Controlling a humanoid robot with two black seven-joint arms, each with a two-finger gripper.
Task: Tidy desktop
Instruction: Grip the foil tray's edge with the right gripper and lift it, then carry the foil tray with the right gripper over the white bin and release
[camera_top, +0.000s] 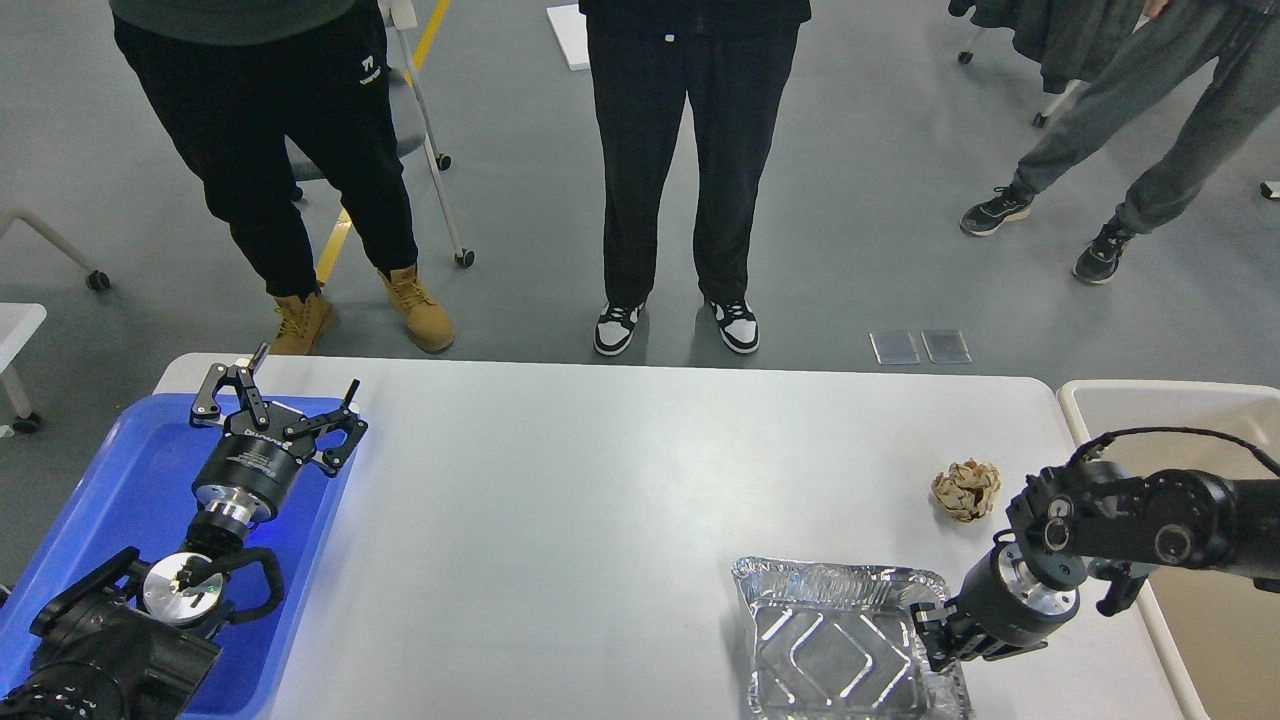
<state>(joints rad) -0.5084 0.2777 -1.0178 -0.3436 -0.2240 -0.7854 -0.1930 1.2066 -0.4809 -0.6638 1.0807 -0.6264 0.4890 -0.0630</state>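
The desktop (600, 500) is a wide light-grey tabletop with rounded corners. A foil tray (840, 650) lies near its front right edge. A beige crumpled paper ball (966, 489) lies just behind it to the right. My right gripper (932, 638) reaches in from the right, and its fingers are closed narrowly on the foil tray's right rim. My left gripper (298, 375) is open and empty, held over the far right corner of the blue tray (120, 490).
The blue tray sits on the desktop's left end. A beige rimmed bin (1200, 400) stands off the right end. Three people stand beyond the far edge. A small white table (15, 330) is at the far left.
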